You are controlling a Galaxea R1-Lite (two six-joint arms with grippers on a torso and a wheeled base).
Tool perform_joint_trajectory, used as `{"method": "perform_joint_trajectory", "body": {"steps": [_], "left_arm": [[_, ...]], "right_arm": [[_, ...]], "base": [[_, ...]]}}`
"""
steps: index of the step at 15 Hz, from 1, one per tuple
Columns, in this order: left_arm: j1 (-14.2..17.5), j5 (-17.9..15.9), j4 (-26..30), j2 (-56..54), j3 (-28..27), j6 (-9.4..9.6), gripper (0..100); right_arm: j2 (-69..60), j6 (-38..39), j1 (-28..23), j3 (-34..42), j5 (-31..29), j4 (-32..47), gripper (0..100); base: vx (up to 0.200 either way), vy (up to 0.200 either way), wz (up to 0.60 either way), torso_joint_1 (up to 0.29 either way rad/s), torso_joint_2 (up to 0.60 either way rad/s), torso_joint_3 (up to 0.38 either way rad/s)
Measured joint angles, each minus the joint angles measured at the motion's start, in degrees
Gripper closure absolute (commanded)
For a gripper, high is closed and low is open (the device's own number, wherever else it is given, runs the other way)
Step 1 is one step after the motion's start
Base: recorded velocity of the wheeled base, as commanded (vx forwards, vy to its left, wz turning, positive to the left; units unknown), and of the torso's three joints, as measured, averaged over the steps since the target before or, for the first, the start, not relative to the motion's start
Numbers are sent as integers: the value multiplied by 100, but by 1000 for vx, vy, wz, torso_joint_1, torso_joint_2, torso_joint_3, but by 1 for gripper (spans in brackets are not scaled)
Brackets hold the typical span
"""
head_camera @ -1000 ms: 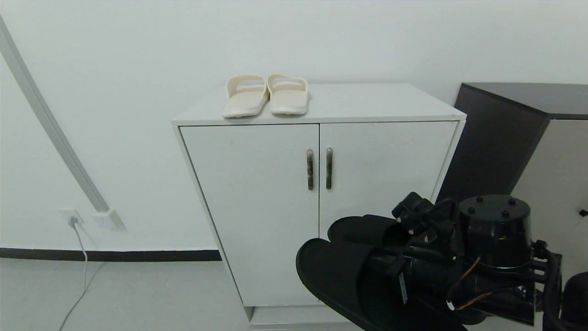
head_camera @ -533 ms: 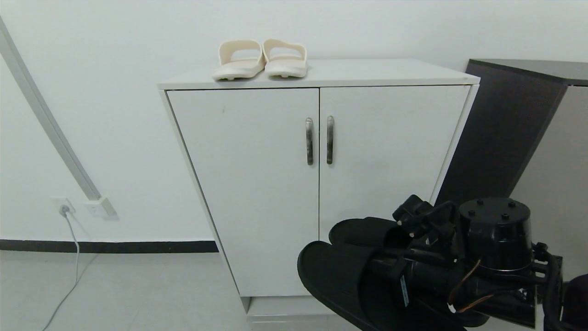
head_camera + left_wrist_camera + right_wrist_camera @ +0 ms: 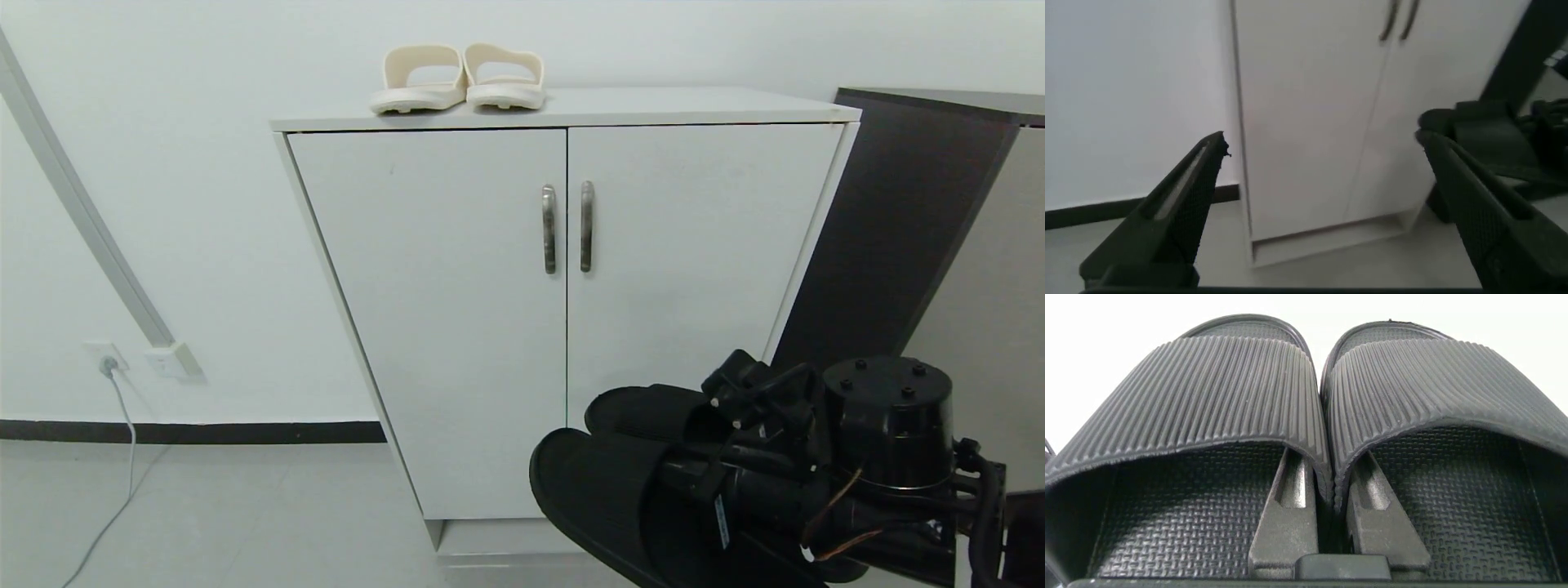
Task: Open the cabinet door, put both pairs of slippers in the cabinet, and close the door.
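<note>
A white cabinet [image 3: 457, 327] stands against the wall with both doors shut, its two metal handles [image 3: 567, 229] side by side at the middle. A cream pair of slippers [image 3: 457, 77] lies on its top at the left. Low in front of the right door, my right gripper [image 3: 702, 457] is shut on a black pair of slippers [image 3: 620, 482]. In the right wrist view its fingers [image 3: 1286, 514] reach inside both black slippers [image 3: 1217, 400] and pinch their touching inner walls. My left gripper [image 3: 1327, 212] hangs open well back from the cabinet, with nothing between its fingers.
A dark cabinet [image 3: 898, 245] stands just right of the white one. On the wall at the left are a slanted conduit [image 3: 73, 204] and a socket with a cable [image 3: 102, 359] running down to the grey floor [image 3: 204, 514].
The head camera has sunk, so the cabinet sits higher and larger in the picture. My right gripper still holds the black slippers in the same place.
</note>
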Motion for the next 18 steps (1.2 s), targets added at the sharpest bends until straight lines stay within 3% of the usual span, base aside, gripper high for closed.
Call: {"method": "perform_joint_trajectory", "body": {"steps": [3, 6, 8, 12, 15, 18], "left_arm": [[-11, -556, -573, 808, -174, -85, 0], [-17, -1243, -1640, 1715, -229, -532, 0], [-100, -1462, -2193, 2238, -240, -663, 0], [-946, -1490, -2732, 3181, -555, -677, 0], [-1453, -1415, -2779, 4055, -1254, -666, 0], [-2142, -1065, -2855, 4962, -2011, -657, 0]], "right_arm": [[13, -5, 0, 35, 17, -11, 100], [18, -5, 0, 46, 26, -13, 100], [20, -7, 0, 50, 39, -13, 100], [18, -7, 2, 85, 37, -17, 100], [20, 0, -2, 85, 37, -66, 100], [20, 2, -24, 77, 33, -93, 100]], "base": [[0, 0, 0, 0, 0, 0], [0, 0, 0, 0, 0, 0], [0, 0, 0, 0, 0, 0], [0, 0, 0, 0, 0, 0], [0, 0, 0, 0, 0, 0], [0, 0, 0, 0, 0, 0]]}}
